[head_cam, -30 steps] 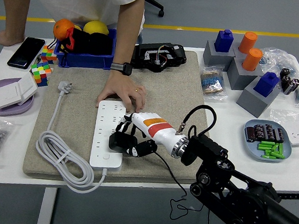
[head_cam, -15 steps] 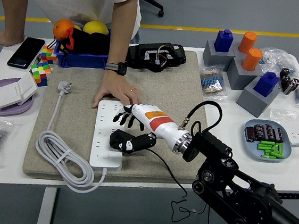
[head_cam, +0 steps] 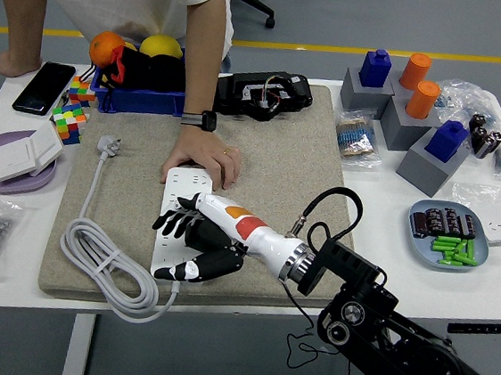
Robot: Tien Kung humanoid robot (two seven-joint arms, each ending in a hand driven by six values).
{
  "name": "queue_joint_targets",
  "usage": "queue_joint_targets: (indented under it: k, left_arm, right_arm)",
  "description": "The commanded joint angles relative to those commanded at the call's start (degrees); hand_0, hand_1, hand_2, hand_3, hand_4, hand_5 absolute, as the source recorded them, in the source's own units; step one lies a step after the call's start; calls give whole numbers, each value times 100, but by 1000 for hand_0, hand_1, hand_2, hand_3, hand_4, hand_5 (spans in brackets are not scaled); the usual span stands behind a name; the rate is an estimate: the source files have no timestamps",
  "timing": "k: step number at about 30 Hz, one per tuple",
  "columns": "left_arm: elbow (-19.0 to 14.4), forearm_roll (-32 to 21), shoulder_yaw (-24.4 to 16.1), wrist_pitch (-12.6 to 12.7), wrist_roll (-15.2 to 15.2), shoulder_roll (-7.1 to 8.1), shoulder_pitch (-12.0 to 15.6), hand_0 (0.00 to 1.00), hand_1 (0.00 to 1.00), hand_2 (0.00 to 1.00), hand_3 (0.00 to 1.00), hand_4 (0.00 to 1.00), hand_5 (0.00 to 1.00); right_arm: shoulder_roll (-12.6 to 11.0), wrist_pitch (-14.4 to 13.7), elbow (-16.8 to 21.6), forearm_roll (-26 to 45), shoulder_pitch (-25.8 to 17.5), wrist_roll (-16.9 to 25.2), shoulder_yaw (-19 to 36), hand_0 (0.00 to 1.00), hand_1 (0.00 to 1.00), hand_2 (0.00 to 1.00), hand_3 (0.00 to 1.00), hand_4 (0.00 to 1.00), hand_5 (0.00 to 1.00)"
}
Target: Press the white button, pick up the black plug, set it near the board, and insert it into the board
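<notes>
The black plug (head_cam: 199, 234) is seen standing on the near part of the white board (head_cam: 177, 200), apparently inserted, while the right robot hand (head_cam: 189, 244) is spread over it, grasping nothing, so little seems left.

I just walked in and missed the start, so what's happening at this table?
The robot's right hand is over the white power strip on the beige felt mat, fingers spread above it, with a black plug beneath the palm. A person's hand presses on the strip's far end, steadying it. Whether the plug is seated is hidden by the hand.
</notes>
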Motion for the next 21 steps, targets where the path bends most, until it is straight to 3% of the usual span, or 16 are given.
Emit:
queue_joint_targets:
  k: [2, 3, 11, 21]
  left_arm:
    - [0, -9, 10, 2, -4, -7, -8, 707, 682, 630, 698, 556, 215]
    - [0, -15, 16, 3, -6, -8, -10, 707, 682, 630, 698, 557, 216]
    - [0, -77, 32, 16, -14, -20, -9, 708, 682, 630, 697, 555, 213]
    - [0, -73, 37, 16, -16, -27, -18, 708, 682, 630, 698, 559, 220]
  right_arm:
    - [10, 49, -91, -37, -31, -35, 14, 743, 716, 641, 623, 866, 292]
    - [10, 59, -116, -48, -40, -41, 19, 889, 839, 774, 764, 882, 366]
    - [-72, 122, -273, -196, -155, -86, 136, 920, 861, 799, 786, 894, 394]
    - [-199, 158, -137, -257, -316, -125, 296, 923, 862, 798, 784, 909, 411]
